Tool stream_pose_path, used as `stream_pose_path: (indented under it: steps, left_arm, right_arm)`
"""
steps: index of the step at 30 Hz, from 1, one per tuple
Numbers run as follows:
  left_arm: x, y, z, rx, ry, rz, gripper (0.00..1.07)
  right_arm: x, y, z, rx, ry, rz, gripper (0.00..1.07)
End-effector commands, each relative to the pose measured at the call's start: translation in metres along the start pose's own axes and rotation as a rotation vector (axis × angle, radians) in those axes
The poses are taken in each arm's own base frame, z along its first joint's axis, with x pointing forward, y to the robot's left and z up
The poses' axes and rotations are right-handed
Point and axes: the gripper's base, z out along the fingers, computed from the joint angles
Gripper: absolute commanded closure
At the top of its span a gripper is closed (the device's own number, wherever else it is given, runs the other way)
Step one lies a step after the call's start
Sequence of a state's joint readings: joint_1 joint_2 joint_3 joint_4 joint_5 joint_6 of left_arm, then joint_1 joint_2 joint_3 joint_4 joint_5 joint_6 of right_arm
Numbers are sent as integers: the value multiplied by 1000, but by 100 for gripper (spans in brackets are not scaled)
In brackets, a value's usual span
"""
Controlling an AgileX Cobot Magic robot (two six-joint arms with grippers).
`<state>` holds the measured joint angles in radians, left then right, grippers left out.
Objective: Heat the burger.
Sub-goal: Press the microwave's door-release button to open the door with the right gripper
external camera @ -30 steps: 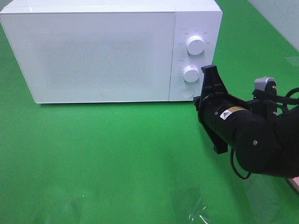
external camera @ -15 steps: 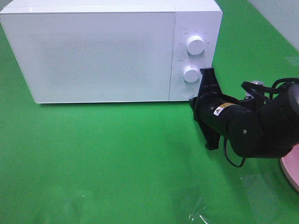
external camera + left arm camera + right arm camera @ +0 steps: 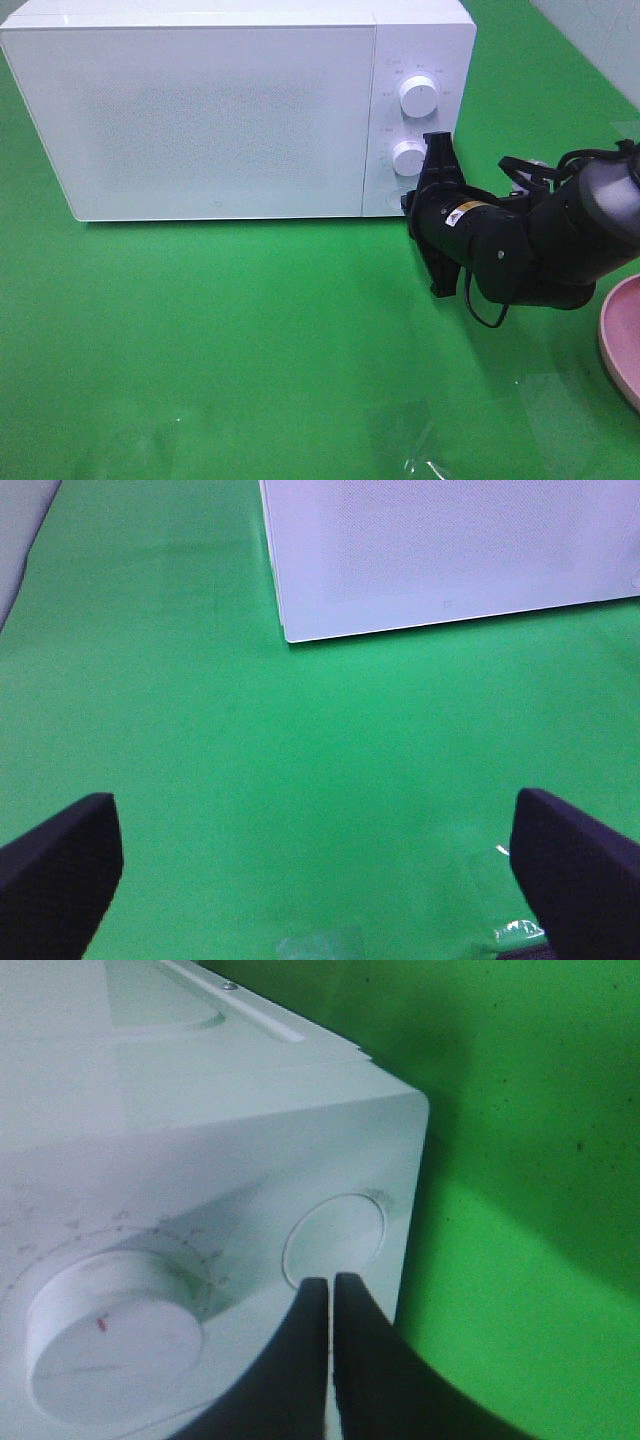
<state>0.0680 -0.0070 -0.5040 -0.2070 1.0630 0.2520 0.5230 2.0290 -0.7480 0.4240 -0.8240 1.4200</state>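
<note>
The burger is out of view. The white microwave (image 3: 210, 110) stands at the back with its door closed; it also shows in the left wrist view (image 3: 450, 550). My right gripper (image 3: 409, 204) is shut and empty, with its tips at the round button (image 3: 335, 1240) at the bottom of the control panel, below the lower knob (image 3: 408, 158). In the right wrist view the shut fingertips (image 3: 330, 1286) sit right at the button's edge; I cannot tell whether they touch it. My left gripper (image 3: 320, 880) is open and empty over bare green mat, out of the exterior view.
A flat pink plate (image 3: 622, 340) shows partly at the right edge. The upper knob (image 3: 418, 95) is on the control panel. The green mat (image 3: 250, 330) spreads in front of the microwave, with bits of clear film (image 3: 420, 455) near the front edge.
My right arm has moved left and toward the microwave's control panel, bringing its shut tips up to the round button. The pink plate's edge has come into view behind it.
</note>
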Motion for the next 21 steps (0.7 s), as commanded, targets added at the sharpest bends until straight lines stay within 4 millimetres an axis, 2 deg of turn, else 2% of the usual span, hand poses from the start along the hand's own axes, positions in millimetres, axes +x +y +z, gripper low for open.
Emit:
stream_pose_path:
  steps: [1, 15, 21]
  left_arm:
    - [0, -1, -3, 3, -31, 2, 9]
    - [0, -1, -3, 3, -31, 2, 9]
    - [0, -1, -3, 3, -31, 2, 9]
  right_arm:
    - [0, 1, 6, 2, 11, -11, 107]
    - [1, -6, 31, -11, -19, 25, 107]
    - [-1, -3, 32, -54, -33, 26, 107]
